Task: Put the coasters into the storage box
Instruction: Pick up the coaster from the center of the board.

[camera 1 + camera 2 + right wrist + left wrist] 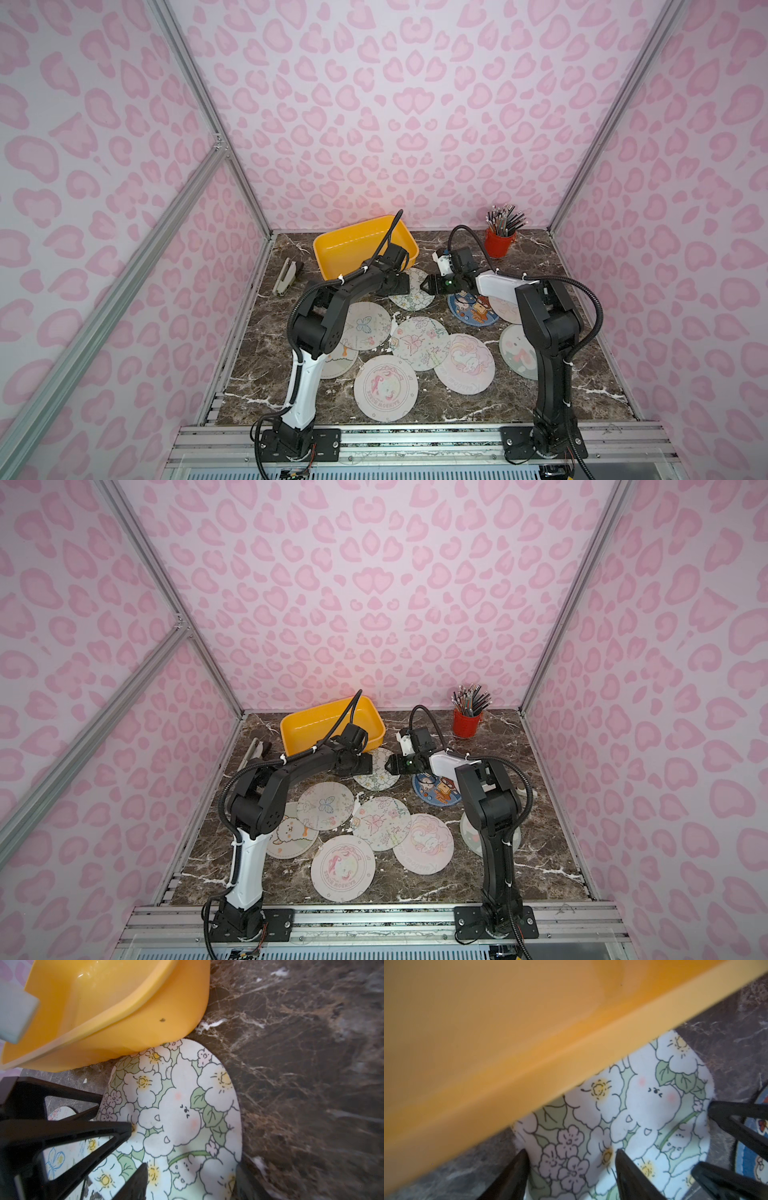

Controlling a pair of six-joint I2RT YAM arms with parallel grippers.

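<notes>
Yellow storage box (351,246), one, nine coasters (385,388) outside it, left fingers (512,1178), right fingers (137,1180) parted, empty.

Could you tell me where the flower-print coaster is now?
In both top views the flower-print coaster lies flat at the near right corner of the storage box, with the blue coaster to its right.

The black-and-white left arm (345,291) and right arm (498,286) stretch forward, wrists low, meeting at the thin round floral-print coaster (413,301). The left gripper (571,1163) and right gripper (191,1178) face each other, jaws parted.
</notes>
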